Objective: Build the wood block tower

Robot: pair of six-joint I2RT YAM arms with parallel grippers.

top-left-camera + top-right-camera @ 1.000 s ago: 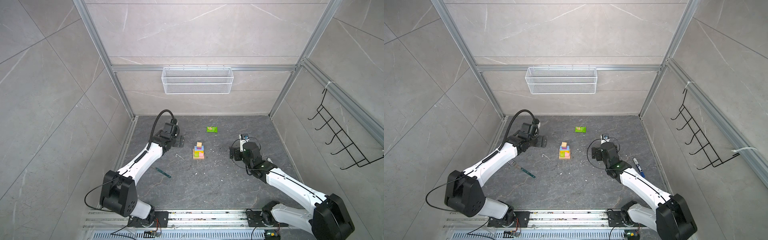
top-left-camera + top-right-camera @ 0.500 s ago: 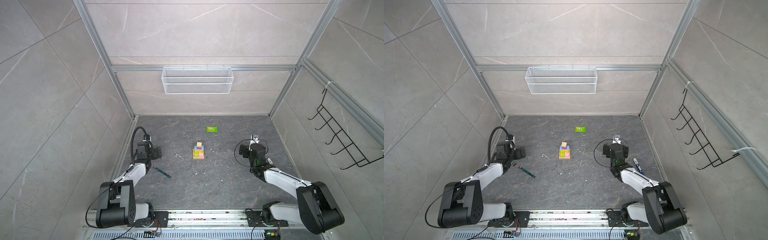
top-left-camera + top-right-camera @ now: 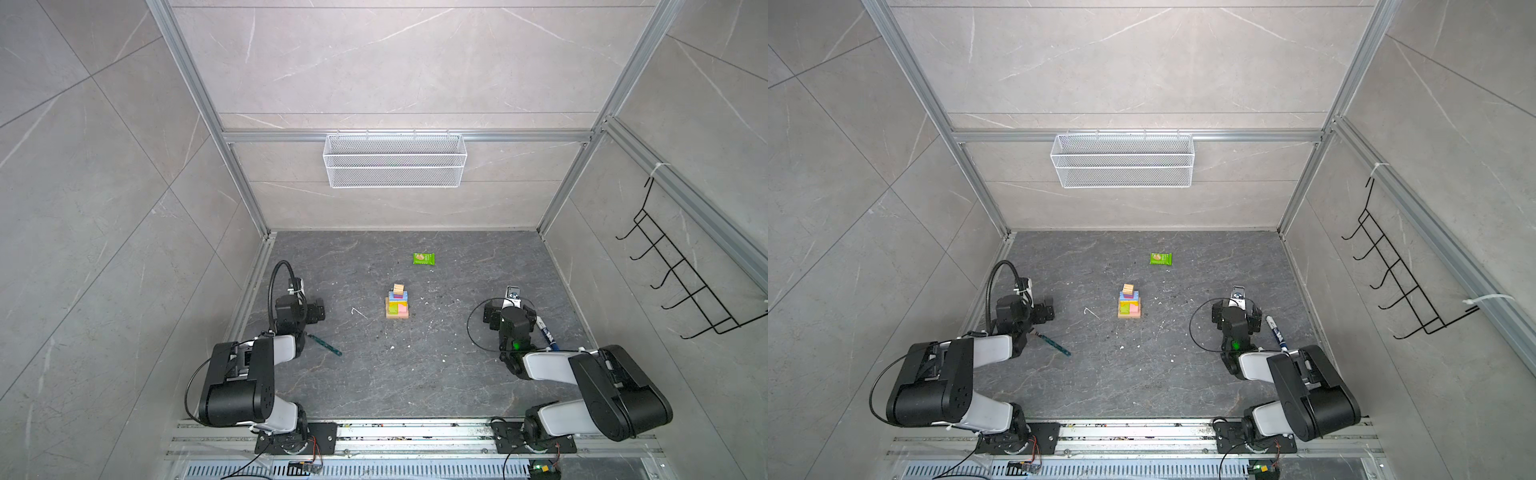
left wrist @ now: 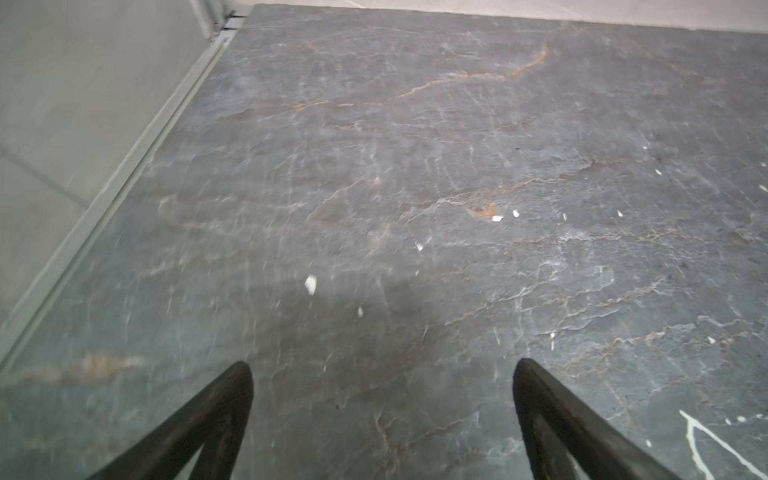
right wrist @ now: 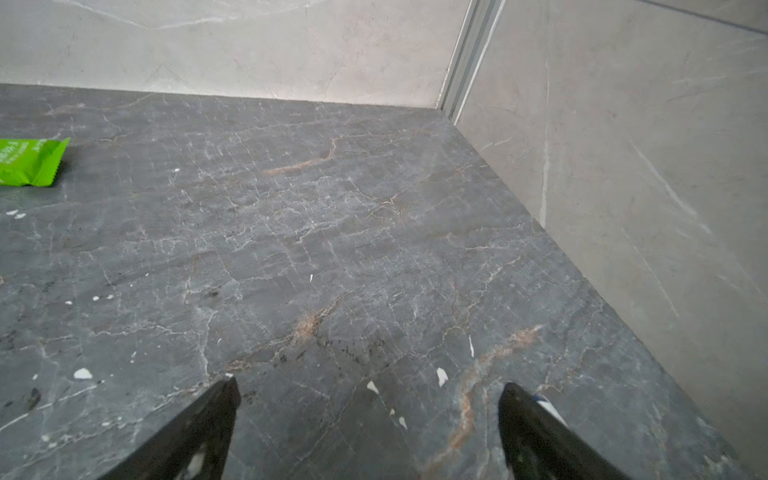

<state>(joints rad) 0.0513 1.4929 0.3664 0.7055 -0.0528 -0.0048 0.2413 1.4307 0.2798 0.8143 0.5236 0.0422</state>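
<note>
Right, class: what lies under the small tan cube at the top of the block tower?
A purple block shows directly beneath the small tan cube in both top views. The patch the cube itself covers is hidden, so nothing there can be seen.

One block tower (image 3: 397, 302) stands on the tabletop (image 3: 374, 374), with one green packet (image 3: 423, 258), one teal stick (image 3: 328, 347) and one marker (image 3: 1276, 328). Higher up hang one wire basket (image 3: 395, 160) and one hook rack (image 3: 681, 282).
</note>
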